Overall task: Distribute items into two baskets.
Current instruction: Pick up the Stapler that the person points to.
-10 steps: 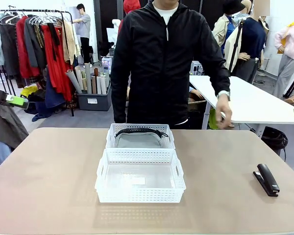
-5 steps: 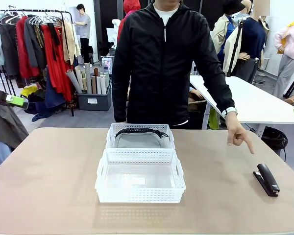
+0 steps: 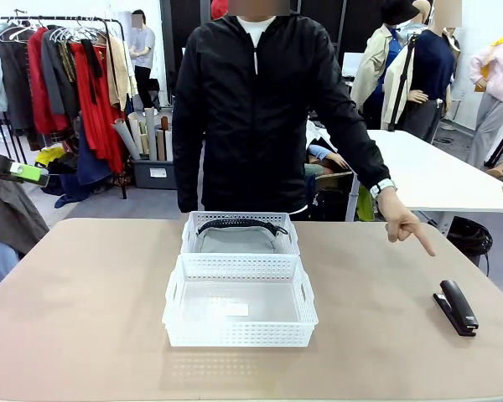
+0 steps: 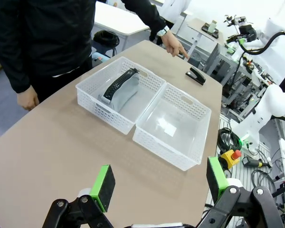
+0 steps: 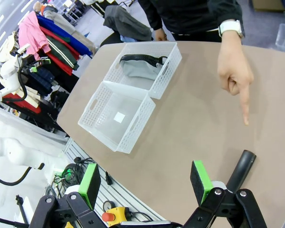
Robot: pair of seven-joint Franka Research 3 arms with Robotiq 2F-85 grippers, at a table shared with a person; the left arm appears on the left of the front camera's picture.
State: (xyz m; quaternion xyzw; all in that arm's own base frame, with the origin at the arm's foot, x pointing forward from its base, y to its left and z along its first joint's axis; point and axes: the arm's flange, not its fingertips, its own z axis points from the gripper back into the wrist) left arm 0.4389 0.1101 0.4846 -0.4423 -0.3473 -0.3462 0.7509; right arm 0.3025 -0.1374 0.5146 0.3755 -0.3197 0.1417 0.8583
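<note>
Grey fabric pouch [image 3: 236,239]: lying inside far white lattice plastic basket [image 3: 240,219].
Near white lattice basket [image 3: 239,335]: touching the far one.
Black desk stapler [image 3: 455,307]: on tan counter [image 3: 84,301], right side; person's hand [image 3: 402,226] points towards it.
Left gripper [image 4: 160,180]: jaws fully apart, holding nothing.
Right gripper [image 5: 144,182]: jaws fully apart, holding nothing, above the stapler.

Pouch [image 4: 119,90] in basket [image 4: 103,110], stapler [image 4: 195,75] on table [image 4: 47,142], near pointing hand [image 4: 173,46]

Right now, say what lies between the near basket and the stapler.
Bare tabletop between near basket and stapler, in the front view; the person's pointing hand hangs farther back.
</note>
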